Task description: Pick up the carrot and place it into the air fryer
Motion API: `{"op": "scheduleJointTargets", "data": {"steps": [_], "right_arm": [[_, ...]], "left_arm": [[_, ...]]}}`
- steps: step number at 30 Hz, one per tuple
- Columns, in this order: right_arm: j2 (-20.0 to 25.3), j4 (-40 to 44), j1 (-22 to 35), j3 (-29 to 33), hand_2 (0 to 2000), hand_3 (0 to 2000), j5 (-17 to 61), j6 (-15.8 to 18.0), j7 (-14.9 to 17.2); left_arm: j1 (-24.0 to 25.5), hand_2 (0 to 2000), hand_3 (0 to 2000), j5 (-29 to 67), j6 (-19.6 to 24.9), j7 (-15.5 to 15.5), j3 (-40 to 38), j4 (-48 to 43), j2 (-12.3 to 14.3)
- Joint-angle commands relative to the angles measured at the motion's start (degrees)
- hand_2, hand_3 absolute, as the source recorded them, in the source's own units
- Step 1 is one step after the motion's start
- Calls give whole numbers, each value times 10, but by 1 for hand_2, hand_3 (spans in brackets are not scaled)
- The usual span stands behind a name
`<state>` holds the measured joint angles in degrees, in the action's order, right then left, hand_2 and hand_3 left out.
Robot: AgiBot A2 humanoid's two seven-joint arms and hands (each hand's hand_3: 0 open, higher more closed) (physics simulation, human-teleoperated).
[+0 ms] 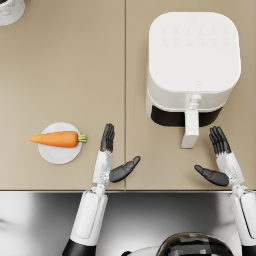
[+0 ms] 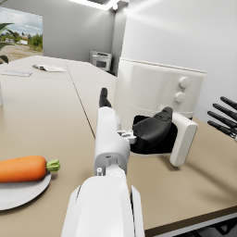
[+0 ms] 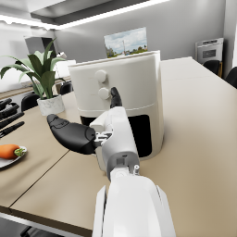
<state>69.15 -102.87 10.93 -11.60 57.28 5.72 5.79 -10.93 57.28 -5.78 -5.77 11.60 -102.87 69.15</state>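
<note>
An orange carrot [image 1: 56, 139] with a green stub lies across a small white plate [image 1: 60, 154] at the left of the tan table. The white air fryer [image 1: 193, 60] stands at the back right, its drawer closed with the handle [image 1: 190, 129] pointing toward me. My left hand [image 1: 111, 156] hovers open just right of the plate, fingers straight, thumb out to the right. My right hand [image 1: 220, 160] is open too, right of the handle. The left wrist view shows the carrot [image 2: 25, 168], plate [image 2: 21, 192] and fryer [image 2: 157, 90]; the right wrist view shows the fryer [image 3: 118, 88] and carrot [image 3: 8, 151].
A white pot [image 1: 10, 10] sits at the table's far left corner; in the right wrist view it holds a green plant [image 3: 39, 74]. A seam [image 1: 125, 75] runs down the tabletop's middle. The table's front edge [image 1: 125, 190] lies just below both hands.
</note>
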Motion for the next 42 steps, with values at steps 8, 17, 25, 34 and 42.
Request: {"op": "scheduleJointTargets", "data": {"steps": [8, 17, 25, 34, 42], "right_arm": [[0, 0, 0, 0, 0, 0, 0, 0, 0], [0, 0, 0, 0, 0, 0, 0, 0, 0], [0, 0, 0, 0, 0, 0, 0, 0, 0], [32, 45, 30, -29, 0, 0, 102, -53, -54], [43, 57, 28, -24, 0, 0, 231, -57, -58]], "left_arm": [[0, 0, 0, 0, 0, 0, 0, 0, 0], [0, 0, 0, 0, 0, 0, 0, 0, 0], [-1, 0, 0, 0, 0, 0, 17, 9, 1], [15, 0, 0, 102, 55, 55, -137, 22, 12], [11, 0, 0, 307, 58, 57, -203, 24, 19]]}}
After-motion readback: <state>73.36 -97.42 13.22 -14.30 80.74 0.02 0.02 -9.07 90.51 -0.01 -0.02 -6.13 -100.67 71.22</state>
